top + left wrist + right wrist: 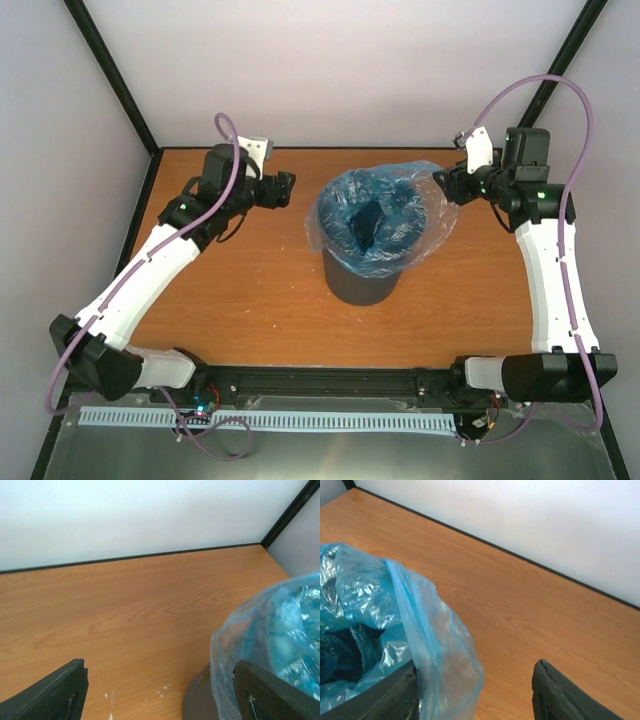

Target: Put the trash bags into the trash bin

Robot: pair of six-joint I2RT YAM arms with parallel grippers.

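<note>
The dark grey trash bin (pixel 360 285) stands upright mid-table. The light-blue trash bag (pixel 380 220) sits in its mouth, its rim flared out over the bin's edge. My left gripper (pixel 285 190) is open and empty, a short way left of the bag. In the left wrist view its jaws (pixel 160 697) stand wide apart, with the bag (pixel 280 630) and bin wall (pixel 197 702) by the right finger (pixel 270 695). My right gripper (pixel 445 185) is open at the bag's right edge. In the right wrist view (pixel 475 695) a fold of the bag (pixel 435 660) hangs beside the left finger (pixel 380 700).
The wooden table (pixel 250 290) is boxed in by white walls with black frame posts at the back corners (pixel 120 90). Small white specks mark the wood near the bin (pixel 162 690). A black rail and a white cable strip (pixel 270 418) run along the near edge.
</note>
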